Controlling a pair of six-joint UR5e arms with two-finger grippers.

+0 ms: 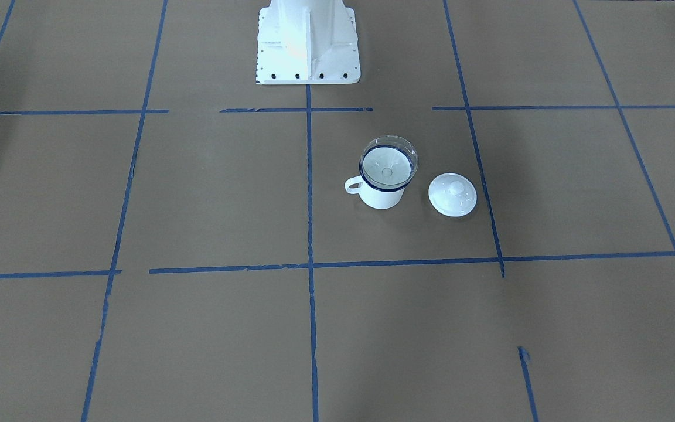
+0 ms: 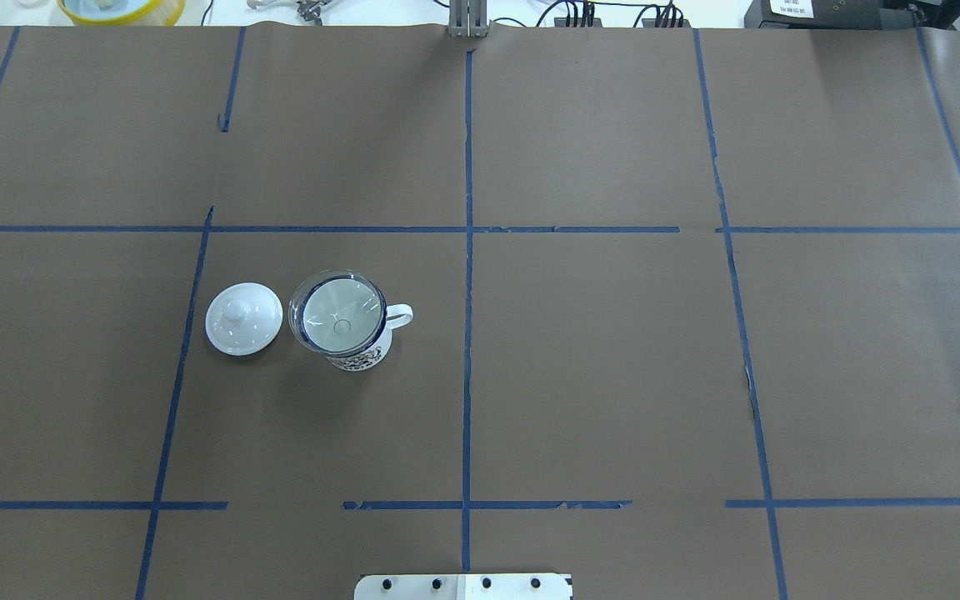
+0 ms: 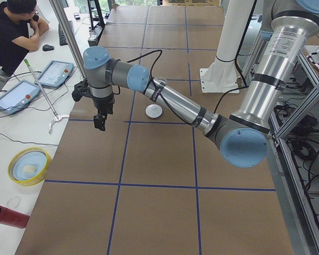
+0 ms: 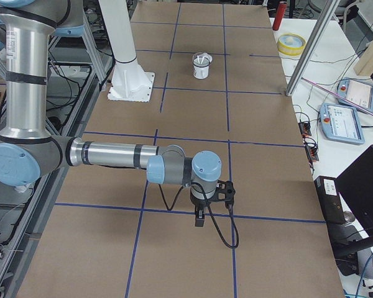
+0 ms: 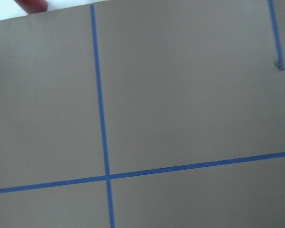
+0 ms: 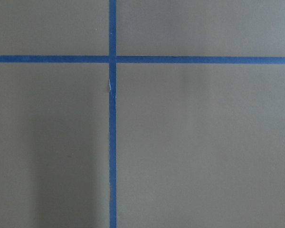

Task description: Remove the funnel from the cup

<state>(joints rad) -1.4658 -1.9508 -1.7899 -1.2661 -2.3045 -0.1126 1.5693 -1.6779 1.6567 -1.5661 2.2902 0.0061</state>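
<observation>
Nearest our base (image 2: 463,586), the brown table (image 2: 613,375) is crossed by blue tape lines (image 2: 468,375). Further out, left of the centre line, the cup (image 2: 357,357) stands upright, well apart from every table edge, its handle toward that line. The funnel (image 2: 338,307) sits in its mouth, flared rim just above the blue edge. The white lid (image 2: 243,318) lies just beside the cup on the outer side, not touching. Our left gripper (image 3: 100,121) and right gripper (image 4: 199,218) hang toward the table ends, well apart from the cup. The right one is spread; we cannot tell whether the left one is.
</observation>
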